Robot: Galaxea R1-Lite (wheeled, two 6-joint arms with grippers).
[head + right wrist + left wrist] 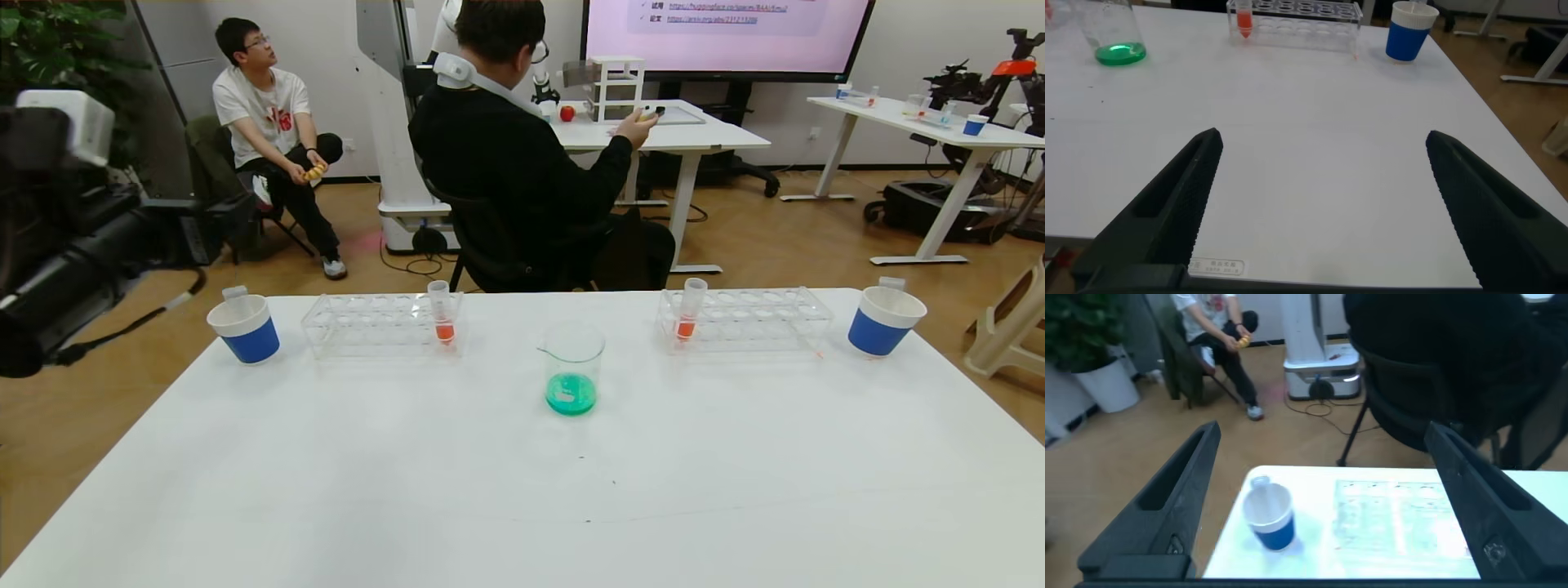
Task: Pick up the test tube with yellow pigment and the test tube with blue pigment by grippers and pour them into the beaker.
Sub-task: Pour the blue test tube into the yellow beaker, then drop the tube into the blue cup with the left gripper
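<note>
The beaker point(573, 351) stands at the table's middle back with green liquid in its bottom; it also shows in the right wrist view point(1114, 33). A clear tube top pokes out of the left blue cup point(245, 327) and another out of the right blue cup point(884, 320); their tips are hidden, so I see no yellow or blue tint. My left gripper point(1324, 433) is open and empty, held off the table's far left corner above the left cup point(1270, 516). My right gripper point(1323, 137) is open and empty, low over the table's near right part.
Two clear racks point(380, 325) point(747, 318) each hold one orange-red tube point(442, 314) point(688, 310). My left arm point(73, 245) is raised at the left edge. The white table point(522, 490) has its back edge behind the racks. People sit beyond it.
</note>
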